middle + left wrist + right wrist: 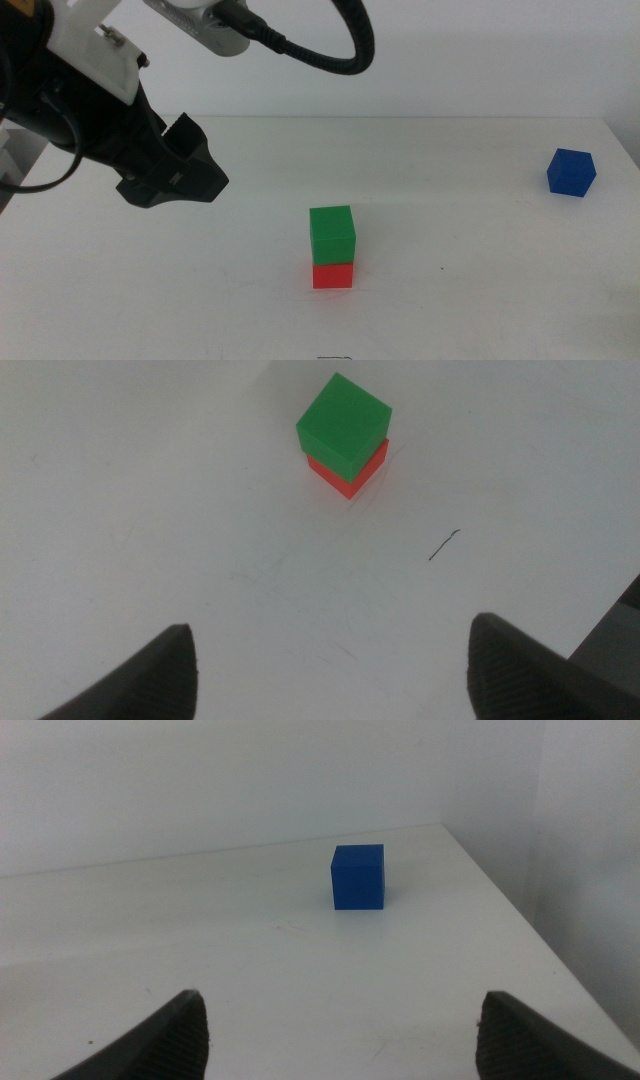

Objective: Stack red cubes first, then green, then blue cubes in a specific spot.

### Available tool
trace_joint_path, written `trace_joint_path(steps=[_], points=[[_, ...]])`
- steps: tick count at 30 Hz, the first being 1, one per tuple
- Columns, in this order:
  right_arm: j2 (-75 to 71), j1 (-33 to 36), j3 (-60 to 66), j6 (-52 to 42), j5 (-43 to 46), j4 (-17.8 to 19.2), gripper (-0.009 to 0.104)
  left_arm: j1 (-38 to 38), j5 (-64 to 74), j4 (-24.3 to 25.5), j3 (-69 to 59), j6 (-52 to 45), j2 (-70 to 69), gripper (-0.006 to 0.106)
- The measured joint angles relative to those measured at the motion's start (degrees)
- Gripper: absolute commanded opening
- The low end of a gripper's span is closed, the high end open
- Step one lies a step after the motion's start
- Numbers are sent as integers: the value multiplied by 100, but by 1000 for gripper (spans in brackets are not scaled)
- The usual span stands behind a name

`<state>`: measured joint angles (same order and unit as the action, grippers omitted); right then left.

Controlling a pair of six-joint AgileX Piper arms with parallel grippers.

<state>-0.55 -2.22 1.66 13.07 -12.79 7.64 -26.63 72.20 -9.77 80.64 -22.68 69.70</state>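
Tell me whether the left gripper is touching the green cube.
Apart. The left wrist view shows bare table between the open left gripper and the green cube, which sits on the red cube; the middle view agrees.

Green cube (343, 422) stacked on red cube (350, 470), white counter (150, 510).
Left end effector (330, 670) jaws spread wide, clear of stack.
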Motion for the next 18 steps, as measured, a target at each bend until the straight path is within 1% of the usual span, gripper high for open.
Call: trace_joint_path(steps=[3,6,10,13,18], points=[[0,0,0,-33,94,164,71,0,0,0,0,0,0,91],[0,0,-110,-21,27,212,71,0,0,0,0,0,0,91],[345,0,-871,16,-262,212,71,0,0,0,0,0,0,91],[1142,0,-1753,21,-832,205,71,0,0,0,0,0,0,91],[2661,0,-3575,21,-2739,49,71,0,0,0,0,0,0,91]])
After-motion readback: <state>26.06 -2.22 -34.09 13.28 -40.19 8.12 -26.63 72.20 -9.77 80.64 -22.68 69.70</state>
